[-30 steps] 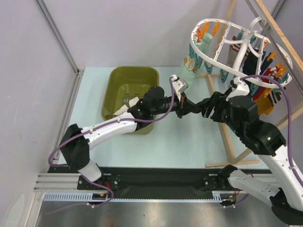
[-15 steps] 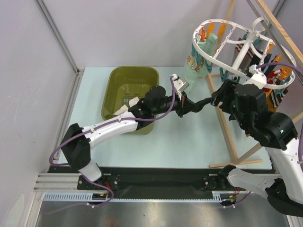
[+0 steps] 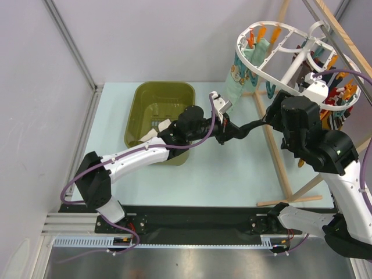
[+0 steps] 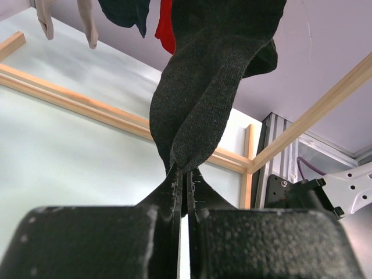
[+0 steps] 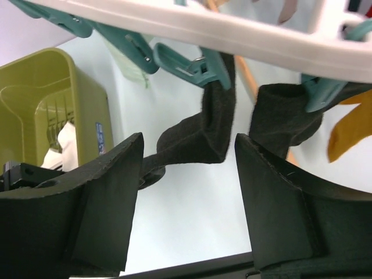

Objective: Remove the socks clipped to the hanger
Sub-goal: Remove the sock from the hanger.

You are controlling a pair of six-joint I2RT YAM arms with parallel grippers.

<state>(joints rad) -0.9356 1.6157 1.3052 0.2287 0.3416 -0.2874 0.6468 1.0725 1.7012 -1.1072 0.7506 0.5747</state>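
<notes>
with our left gripper (image 4: 183,174) pinching the black sock (image 4: 209,87) and right gripper (image 5: 189,145) wide, we risk yanking the hanger (image 5: 232,32) askew against its peg (image 5: 195,67).

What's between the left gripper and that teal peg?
Only the black sock, clamped in the left gripper and running up to the teal peg; right wrist view shows it.
</notes>
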